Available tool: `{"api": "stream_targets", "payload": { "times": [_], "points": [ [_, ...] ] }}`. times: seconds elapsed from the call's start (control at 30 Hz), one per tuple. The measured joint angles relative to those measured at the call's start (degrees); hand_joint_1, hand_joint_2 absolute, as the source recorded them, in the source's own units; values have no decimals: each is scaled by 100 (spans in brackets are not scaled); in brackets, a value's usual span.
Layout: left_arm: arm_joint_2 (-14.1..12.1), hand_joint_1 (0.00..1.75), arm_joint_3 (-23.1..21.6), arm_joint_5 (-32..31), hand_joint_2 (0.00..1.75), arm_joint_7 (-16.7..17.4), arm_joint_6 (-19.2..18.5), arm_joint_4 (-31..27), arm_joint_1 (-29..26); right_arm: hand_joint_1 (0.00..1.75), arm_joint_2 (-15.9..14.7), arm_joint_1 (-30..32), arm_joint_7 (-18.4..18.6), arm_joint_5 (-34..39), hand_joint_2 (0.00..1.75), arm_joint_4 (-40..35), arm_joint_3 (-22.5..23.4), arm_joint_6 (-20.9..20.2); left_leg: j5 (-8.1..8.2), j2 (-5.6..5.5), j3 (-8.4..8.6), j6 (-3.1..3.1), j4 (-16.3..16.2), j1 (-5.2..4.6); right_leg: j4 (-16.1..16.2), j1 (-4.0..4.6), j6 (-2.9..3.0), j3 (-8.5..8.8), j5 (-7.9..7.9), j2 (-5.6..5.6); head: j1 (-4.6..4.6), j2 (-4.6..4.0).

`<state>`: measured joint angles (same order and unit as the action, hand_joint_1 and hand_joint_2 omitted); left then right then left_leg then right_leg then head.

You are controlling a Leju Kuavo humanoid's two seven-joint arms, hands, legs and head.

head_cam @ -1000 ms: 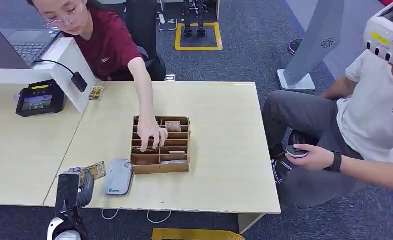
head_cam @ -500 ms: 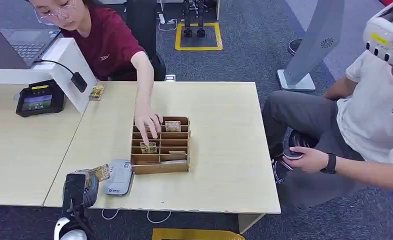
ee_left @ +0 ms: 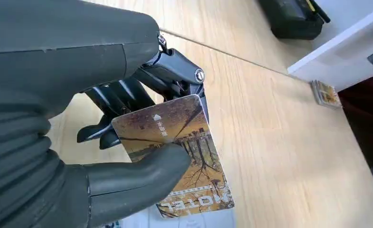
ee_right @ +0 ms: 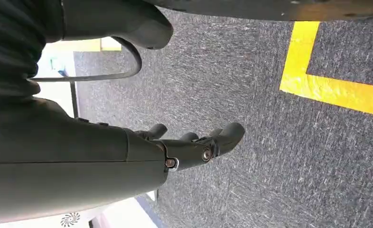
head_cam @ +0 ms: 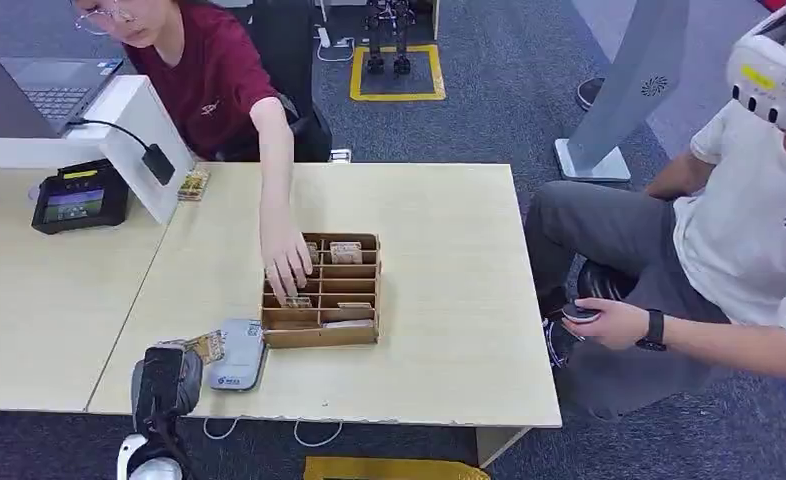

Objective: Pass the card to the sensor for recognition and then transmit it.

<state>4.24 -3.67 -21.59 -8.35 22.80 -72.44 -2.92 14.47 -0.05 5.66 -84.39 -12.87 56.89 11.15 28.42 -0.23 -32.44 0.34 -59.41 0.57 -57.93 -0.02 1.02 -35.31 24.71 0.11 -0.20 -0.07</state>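
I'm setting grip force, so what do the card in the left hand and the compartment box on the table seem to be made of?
The card, pinched in the left hand, looks like thin rigid plastic with a printed picture: flat, with rounded corners. The compartment box looks like brown cardboard or thin wood, matt, with thin slotted dividers; the views leave that open.

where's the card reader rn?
Head view: the grey card reader lies flat near the table's front edge, left of the wooden organizer box. The left hand holds the card just to its left.
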Motion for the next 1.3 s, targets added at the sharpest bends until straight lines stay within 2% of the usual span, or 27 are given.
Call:
{"api": "stream_targets", "payload": {
  "times": [0.53, 1.03, 1.3],
  "points": [
    [134, 175, -107, -415, 175, -9, 264, 1086, 403, 0, 9, -1, 33, -118, 175, 4, -107, 15, -1, 0, 1, 1, 0, 0, 0, 0, 0, 3, 0, 0, 0, 0],
    [138, 175, -217, -693, 175, 0, 326, 1766, 736, 0, 9, -1, 46, -136, 175, 9, -135, -4, -14, -14, 2, 5, 1, -1, 0, -2, -6, 11, -7, -14, 0, 0],
    [182, 175, -357, -1198, 175, 9, 531, 2333, 1018, 0, 9, 1, 33, -171, 175, 9, -144, -4, -25, -55, 2, 22, 3, -8, 0, -10, -14, 24, -13, -49, 0, 0]
  ]
}}
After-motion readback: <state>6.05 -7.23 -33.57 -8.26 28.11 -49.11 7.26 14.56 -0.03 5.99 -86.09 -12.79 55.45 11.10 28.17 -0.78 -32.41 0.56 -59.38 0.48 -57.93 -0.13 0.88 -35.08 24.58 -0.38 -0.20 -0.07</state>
